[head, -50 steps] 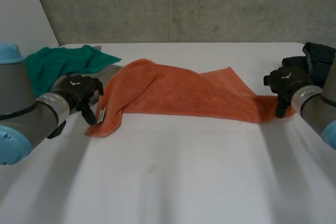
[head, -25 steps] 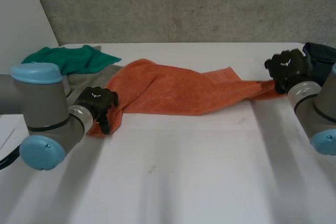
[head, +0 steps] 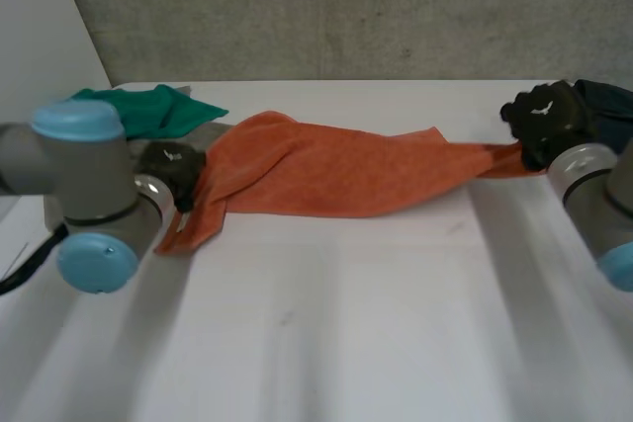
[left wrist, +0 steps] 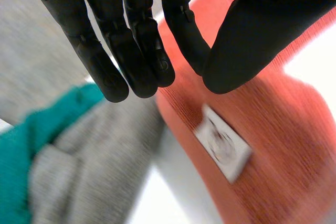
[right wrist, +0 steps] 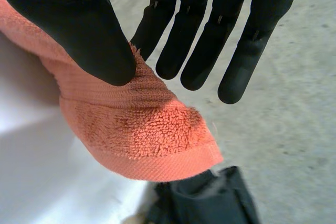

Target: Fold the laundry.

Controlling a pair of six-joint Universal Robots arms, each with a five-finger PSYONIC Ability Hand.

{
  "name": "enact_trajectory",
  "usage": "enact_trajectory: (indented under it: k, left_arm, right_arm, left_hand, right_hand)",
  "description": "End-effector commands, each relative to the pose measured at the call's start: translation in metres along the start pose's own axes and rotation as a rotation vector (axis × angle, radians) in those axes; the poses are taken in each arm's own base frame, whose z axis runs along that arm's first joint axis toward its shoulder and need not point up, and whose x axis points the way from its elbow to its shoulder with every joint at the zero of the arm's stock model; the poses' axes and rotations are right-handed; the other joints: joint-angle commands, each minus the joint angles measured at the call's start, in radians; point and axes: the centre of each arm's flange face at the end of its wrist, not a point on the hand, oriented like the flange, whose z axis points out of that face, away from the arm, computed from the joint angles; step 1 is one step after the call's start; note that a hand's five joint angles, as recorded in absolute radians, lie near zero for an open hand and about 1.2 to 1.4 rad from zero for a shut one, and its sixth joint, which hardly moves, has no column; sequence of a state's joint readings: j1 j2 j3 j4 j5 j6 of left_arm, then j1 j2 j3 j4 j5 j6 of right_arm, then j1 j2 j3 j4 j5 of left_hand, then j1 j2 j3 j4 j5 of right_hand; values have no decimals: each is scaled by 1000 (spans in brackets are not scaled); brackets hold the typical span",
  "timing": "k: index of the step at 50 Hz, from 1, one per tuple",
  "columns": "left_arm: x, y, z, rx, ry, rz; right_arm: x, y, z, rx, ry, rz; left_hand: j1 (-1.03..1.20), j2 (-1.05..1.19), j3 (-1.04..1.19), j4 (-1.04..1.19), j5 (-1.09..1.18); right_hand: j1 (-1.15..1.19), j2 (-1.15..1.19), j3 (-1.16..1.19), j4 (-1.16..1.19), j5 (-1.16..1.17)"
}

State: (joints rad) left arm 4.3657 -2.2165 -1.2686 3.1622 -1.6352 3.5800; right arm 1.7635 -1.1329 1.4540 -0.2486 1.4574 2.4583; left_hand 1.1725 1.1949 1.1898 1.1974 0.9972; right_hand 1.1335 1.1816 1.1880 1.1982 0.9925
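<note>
**Both hands pinch the towel's ends**

The right hand nips the right corner of the orange towel between thumb and straight fingers, just beside a dark cloth. The left hand, fingers straight, pinches the towel's left edge near its white label. The towel stretches between them over the table.

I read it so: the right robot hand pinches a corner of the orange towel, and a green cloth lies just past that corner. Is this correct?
Not fully. The cloth just past that corner is dark, not green, as the right wrist view shows. The right robot hand does pinch a corner of the orange towel.
</note>
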Motion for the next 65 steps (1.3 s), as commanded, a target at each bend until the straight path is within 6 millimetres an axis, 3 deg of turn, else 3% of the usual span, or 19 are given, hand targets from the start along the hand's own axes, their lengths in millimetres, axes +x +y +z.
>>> enact_trajectory:
  k: [1, 4, 9, 12, 14, 25, 38, 42, 46, 50, 53, 59, 62, 65]
  left_arm:
    - [-29, -66, -61, 197, -31, -82]
    - [-24, -64, -62, 214, 23, -102]
    - [-17, -48, -47, 170, 61, -111]
    - [-11, -33, -39, 108, 76, -116]
    - [-2, -21, -32, 60, 93, -115]
    - [27, 8, -5, -73, 140, -153]
    - [39, 14, 17, -103, 81, -167]
    - [41, 11, 20, -109, 54, -159]
    - [30, -7, 8, -90, 13, -164]
    - [13, -41, -24, -38, 4, -166]
    - [1, -69, -59, 24, 25, -172]
    - [-27, -120, -127, 204, 44, -186]
    - [-40, -143, -156, 305, 38, -182]
    - [-50, -155, -179, 350, 34, -181]
  right_arm:
    - [56, -40, -29, 48, 108, -15]
    - [64, -51, -37, 85, 103, -3]
    - [54, -50, -40, 100, 52, 33]
    - [46, -48, -39, 96, 28, 49]
    - [39, -48, -39, 91, 15, 46]
    - [23, -40, -35, 58, -15, 8]
    - [11, -35, -35, 36, -41, -7]
    - [10, -35, -36, 33, -37, -13]
    - [16, -36, -37, 24, -9, -28]
    - [31, -45, -41, 36, 45, -65]
    - [51, -60, -48, 71, 102, -112]
    - [108, -115, -64, 234, 279, -154]
    - [126, -140, -65, 307, 330, -105]
    - [130, -151, -57, 344, 326, -51]
  left_hand:
    - [224, 201, 207, 199, 225]
    - [224, 201, 207, 199, 225]
    - [224, 201, 207, 199, 225]
    - [-510, -532, -527, -535, -509]
    - [-706, -729, -723, -731, -705]
    - [-645, -667, -662, -670, -644]
    - [-572, -594, -589, -597, -571]
    - [222, 200, 205, 197, 223]
    - [224, 201, 207, 199, 225]
    - [224, 201, 207, 199, 225]
    - [224, 201, 207, 199, 225]
    - [224, 201, 207, 199, 225]
    - [224, 201, 207, 199, 225]
    - [224, 201, 207, 199, 225]
  right_hand:
    - [263, 215, 208, 198, 229]
    - [263, 215, 208, 198, 229]
    - [263, 215, 208, 198, 229]
    - [263, 215, 208, 198, 229]
    - [263, 215, 208, 198, 229]
    - [263, 215, 208, 198, 229]
    - [263, 215, 208, 198, 229]
    - [263, 215, 208, 198, 229]
    - [263, 215, 208, 198, 229]
    - [263, 215, 208, 198, 229]
    - [263, 215, 208, 198, 229]
    - [263, 215, 208, 198, 229]
    - [263, 215, 208, 198, 229]
    - [263, 215, 208, 198, 229]
